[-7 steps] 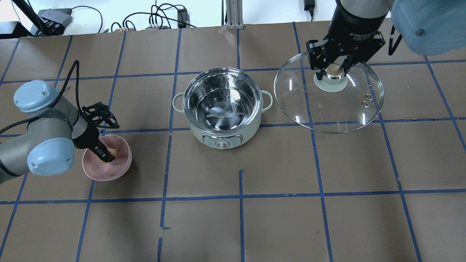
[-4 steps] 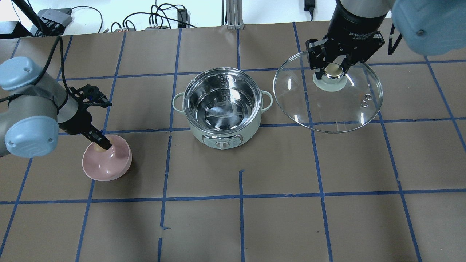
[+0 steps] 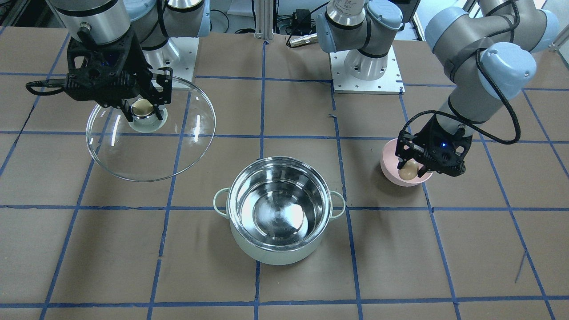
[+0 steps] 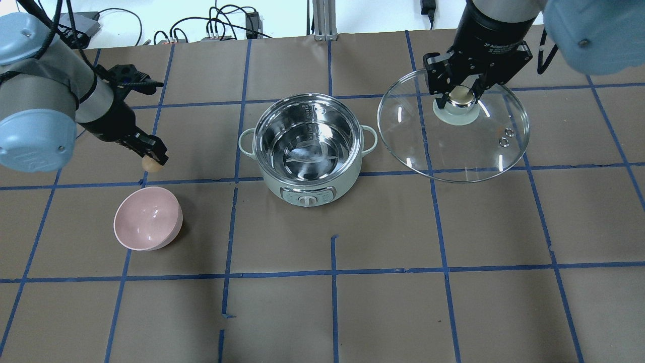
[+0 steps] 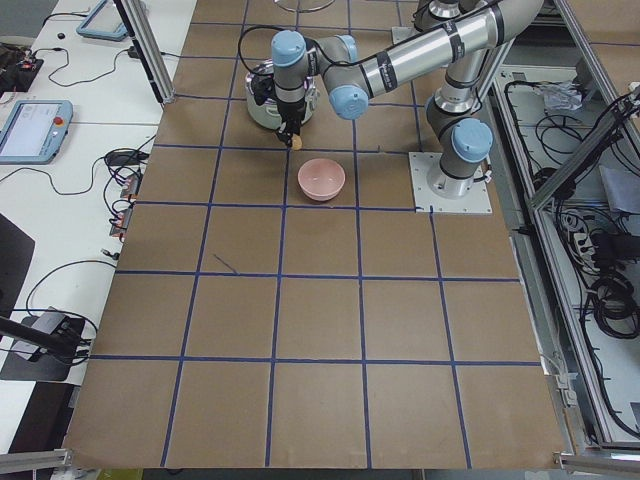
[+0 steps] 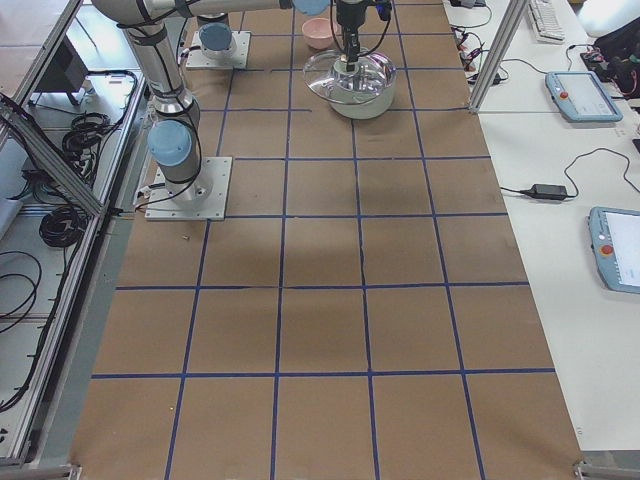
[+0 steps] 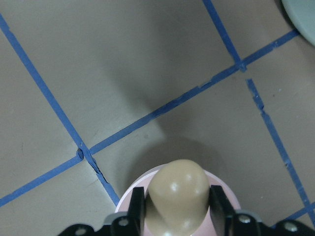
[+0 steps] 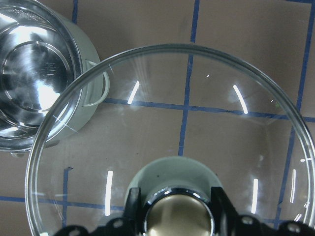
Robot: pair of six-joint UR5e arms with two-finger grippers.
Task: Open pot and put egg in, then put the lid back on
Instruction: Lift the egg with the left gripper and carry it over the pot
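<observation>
The mint-green pot (image 4: 308, 146) (image 3: 279, 213) stands open at the table's middle, its steel inside empty. My left gripper (image 4: 151, 160) (image 3: 411, 170) is shut on the tan egg (image 4: 150, 164) (image 3: 409, 170) (image 7: 176, 195) and holds it in the air, above and beyond the pink bowl, left of the pot. My right gripper (image 4: 457, 97) (image 3: 143, 110) is shut on the beige knob of the glass lid (image 4: 453, 136) (image 3: 151, 142) (image 8: 167, 137), holding the lid in the air to the right of the pot.
The empty pink bowl (image 4: 147, 218) (image 5: 322, 178) sits on the table left of the pot. Cables and power boxes (image 4: 211, 25) lie along the far edge. Brown paper with blue tape lines covers the table (image 4: 332, 302).
My left gripper has lifted the egg out of the pink bowl and moved up and away from it. The right gripper with the lid has stayed nearly still.
</observation>
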